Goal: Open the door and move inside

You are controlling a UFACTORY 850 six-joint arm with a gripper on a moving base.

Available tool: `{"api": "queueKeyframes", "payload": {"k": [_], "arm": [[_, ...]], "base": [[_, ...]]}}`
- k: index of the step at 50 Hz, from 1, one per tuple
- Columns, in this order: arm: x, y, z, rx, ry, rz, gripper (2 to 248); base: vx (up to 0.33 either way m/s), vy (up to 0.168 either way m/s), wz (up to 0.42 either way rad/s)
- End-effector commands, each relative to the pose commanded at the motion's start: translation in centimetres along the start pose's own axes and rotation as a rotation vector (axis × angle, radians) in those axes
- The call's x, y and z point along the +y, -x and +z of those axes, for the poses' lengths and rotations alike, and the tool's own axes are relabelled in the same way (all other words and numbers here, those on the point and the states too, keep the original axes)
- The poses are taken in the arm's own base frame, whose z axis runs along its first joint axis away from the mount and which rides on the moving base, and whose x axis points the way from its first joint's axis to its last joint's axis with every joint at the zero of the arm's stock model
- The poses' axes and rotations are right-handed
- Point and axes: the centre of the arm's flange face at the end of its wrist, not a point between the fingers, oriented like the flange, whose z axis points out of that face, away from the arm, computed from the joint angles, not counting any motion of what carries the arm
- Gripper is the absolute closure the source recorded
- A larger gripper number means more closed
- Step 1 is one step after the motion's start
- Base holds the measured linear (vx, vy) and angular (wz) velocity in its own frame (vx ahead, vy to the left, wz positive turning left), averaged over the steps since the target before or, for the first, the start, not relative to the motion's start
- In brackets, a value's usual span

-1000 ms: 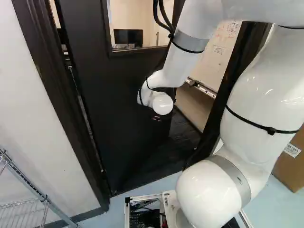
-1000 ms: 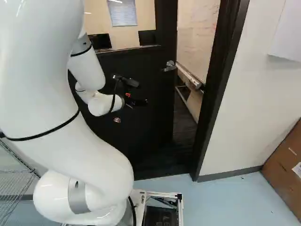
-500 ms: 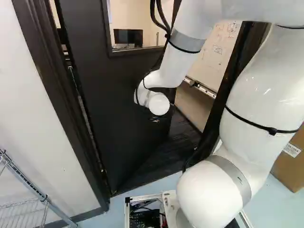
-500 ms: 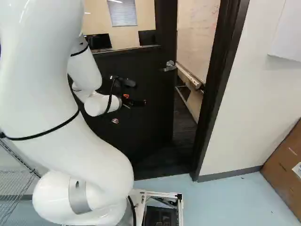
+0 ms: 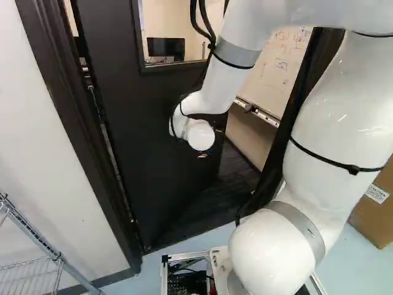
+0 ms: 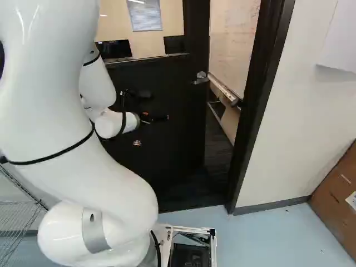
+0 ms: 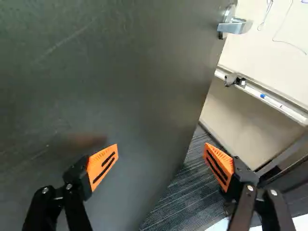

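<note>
The dark door [image 6: 178, 119] stands partly open, swung away from me, with a gap between its free edge and the right doorframe [image 6: 260, 111]. Its silver lever handle [image 6: 201, 78] sits near that free edge. My gripper [image 6: 154, 118] is in front of the door panel, lower than the handle and on its hinge side. In the wrist view the gripper [image 7: 161, 158] is open, its orange pads wide apart with nothing held; one finger lies over the door face [image 7: 110, 86], the other over the gap. The handle [image 7: 234, 24] is ahead, beyond the fingers. Contact with the panel cannot be told.
Through the gap show dark flooring [image 5: 236, 175] and a whiteboard [image 5: 279, 64] with a tray. A wire rack [image 5: 37, 246] stands by the left wall. Cardboard boxes [image 6: 339, 194] rest at the right wall. Monitors [image 6: 114, 49] show through the door window.
My wrist and gripper have shifted left in both base views, toward the hinge side, and the gripper has turned somewhat. The door and base look unmoved.
</note>
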Motion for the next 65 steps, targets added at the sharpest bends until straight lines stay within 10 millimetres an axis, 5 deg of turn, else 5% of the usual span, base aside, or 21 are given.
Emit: {"api": "queueKeyframes", "payload": {"k": [65], "arm": [[-8.0,0.3,-1.8,0.034,-0.167,-0.061,3]], "base": [[0.000,0.000,0.000]]}}
